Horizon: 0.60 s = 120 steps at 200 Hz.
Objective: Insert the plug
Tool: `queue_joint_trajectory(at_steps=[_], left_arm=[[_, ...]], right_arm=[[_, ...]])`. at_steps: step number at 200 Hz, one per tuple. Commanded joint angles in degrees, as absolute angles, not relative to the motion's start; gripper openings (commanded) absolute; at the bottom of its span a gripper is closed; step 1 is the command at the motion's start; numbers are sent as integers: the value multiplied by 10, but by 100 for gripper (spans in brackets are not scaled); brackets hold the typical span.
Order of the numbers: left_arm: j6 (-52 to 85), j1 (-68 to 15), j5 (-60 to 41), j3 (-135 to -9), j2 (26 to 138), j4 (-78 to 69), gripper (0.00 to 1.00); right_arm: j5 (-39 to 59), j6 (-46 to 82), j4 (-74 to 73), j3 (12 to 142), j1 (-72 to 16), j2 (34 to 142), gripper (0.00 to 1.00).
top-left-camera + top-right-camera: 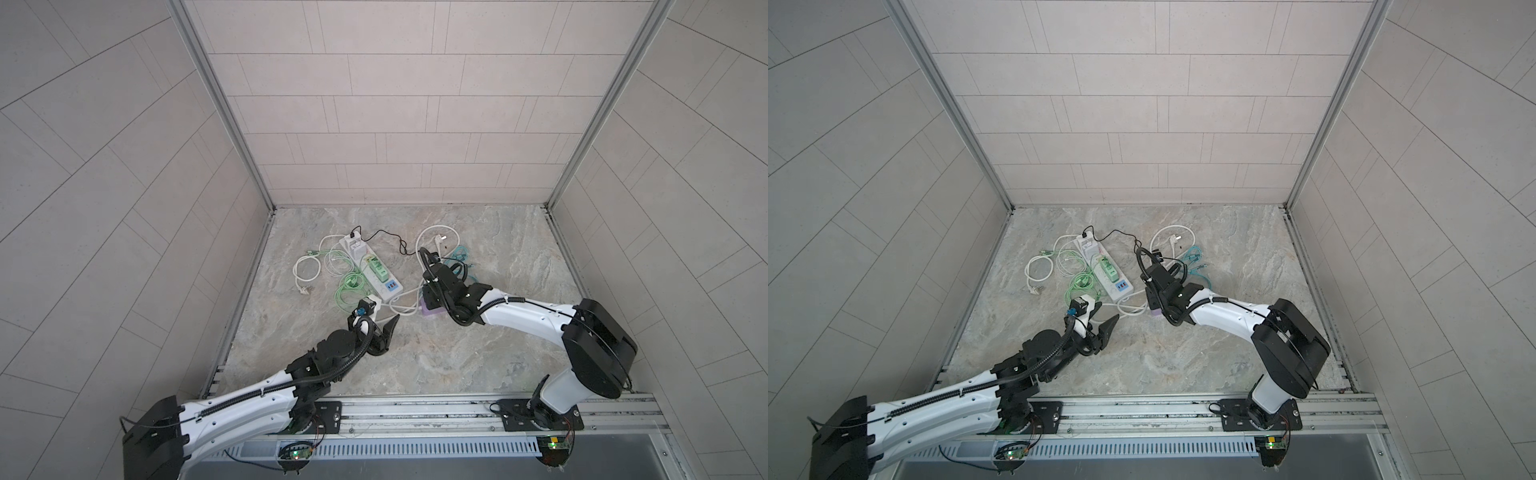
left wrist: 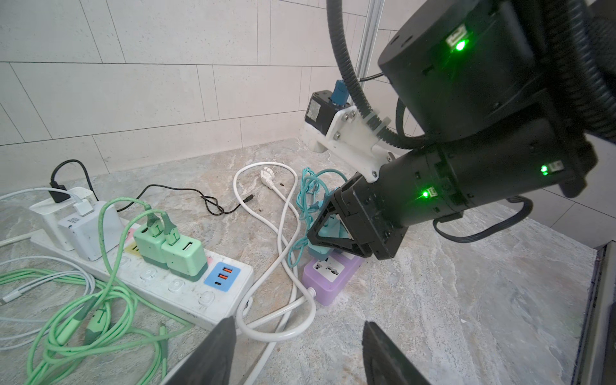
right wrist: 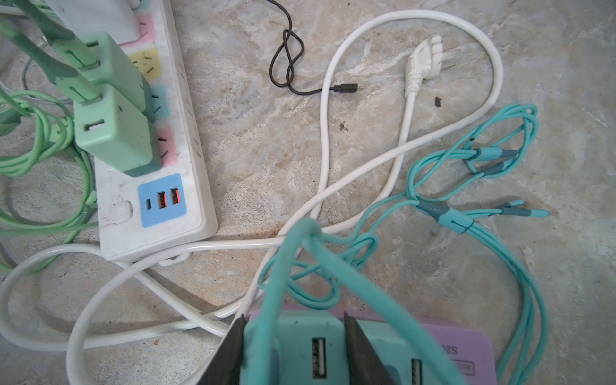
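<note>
left hand (image 2: 298, 336): fingers spread apart, over the bench (image 1: 457, 365) just near of the white power strip (image 2: 160, 283).
right hand (image 3: 293, 320): pinching the teal plug (image 3: 298, 335) by its two sides. the plug stands upright on the purple power strip (image 2: 330, 280), right of the white one; how deep it sits cannot be told.
white power strip: two green chargers (image 2: 170, 253) mid-length, white chargers (image 2: 90, 230) at the far end.
far right: teal cables (image 3: 466, 213), black cable (image 3: 345, 88), loose white plug (image 3: 425, 60).
</note>
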<state>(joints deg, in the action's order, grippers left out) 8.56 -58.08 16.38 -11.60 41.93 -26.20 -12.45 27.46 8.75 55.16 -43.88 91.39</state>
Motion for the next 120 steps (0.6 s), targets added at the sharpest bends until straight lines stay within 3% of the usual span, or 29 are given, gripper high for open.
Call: queue_joint_trajectory(at_steps=[1, 120], left_arm=[[83, -580, 170, -111, 414, -265, 65], [84, -581, 170, -110, 413, -266, 65]], right_arm=[[-126, 285, 79, 557, -442, 928, 4], [-159, 296, 96, 518, -449, 888, 4]])
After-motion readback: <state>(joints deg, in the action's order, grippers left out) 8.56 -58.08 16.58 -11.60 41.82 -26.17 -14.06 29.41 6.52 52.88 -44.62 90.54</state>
